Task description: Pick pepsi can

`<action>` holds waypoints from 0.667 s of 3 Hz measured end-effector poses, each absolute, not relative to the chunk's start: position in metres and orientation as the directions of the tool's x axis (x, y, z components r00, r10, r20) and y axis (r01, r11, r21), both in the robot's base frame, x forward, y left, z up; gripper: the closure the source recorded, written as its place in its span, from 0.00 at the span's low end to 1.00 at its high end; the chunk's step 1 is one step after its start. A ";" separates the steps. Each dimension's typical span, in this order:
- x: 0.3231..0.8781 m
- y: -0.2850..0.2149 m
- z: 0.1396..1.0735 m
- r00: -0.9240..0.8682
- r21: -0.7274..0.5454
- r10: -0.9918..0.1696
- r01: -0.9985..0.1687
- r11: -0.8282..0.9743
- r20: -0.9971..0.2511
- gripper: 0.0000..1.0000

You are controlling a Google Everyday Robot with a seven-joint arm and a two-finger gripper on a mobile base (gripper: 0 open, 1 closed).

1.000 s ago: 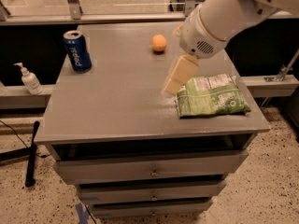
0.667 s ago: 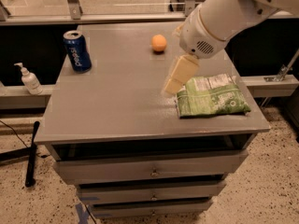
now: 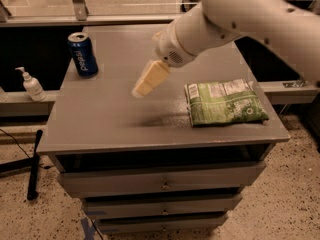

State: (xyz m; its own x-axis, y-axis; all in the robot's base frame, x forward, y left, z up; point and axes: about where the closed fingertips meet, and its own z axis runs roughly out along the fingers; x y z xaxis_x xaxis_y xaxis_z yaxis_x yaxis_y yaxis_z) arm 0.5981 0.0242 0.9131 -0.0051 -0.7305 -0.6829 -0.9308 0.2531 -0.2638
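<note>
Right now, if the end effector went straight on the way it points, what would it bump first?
Most likely the gray tabletop. The end effector hangs over the table's middle, pointing down and left, so its line seems to land short of the pepsi can, though depth is unclear.

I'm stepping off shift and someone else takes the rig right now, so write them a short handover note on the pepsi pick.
Gripper: hovers over the middle of the grey cabinet top, right of the can and apart from it, not holding it.
Pepsi can: upright near the back-left corner of the top.
Green snack bag: lies flat on the right side, away from the can.
Done: no grasp yet.
Left: bring the gripper left to the can, grip it, lift it.
</note>
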 end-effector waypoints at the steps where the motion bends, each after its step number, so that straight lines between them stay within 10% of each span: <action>1: 0.636 0.086 0.897 0.023 -0.236 -0.615 -0.934 0.268 -0.788 0.00; 2: 0.669 0.142 0.889 0.058 -0.216 -0.500 -0.940 0.264 -0.864 0.00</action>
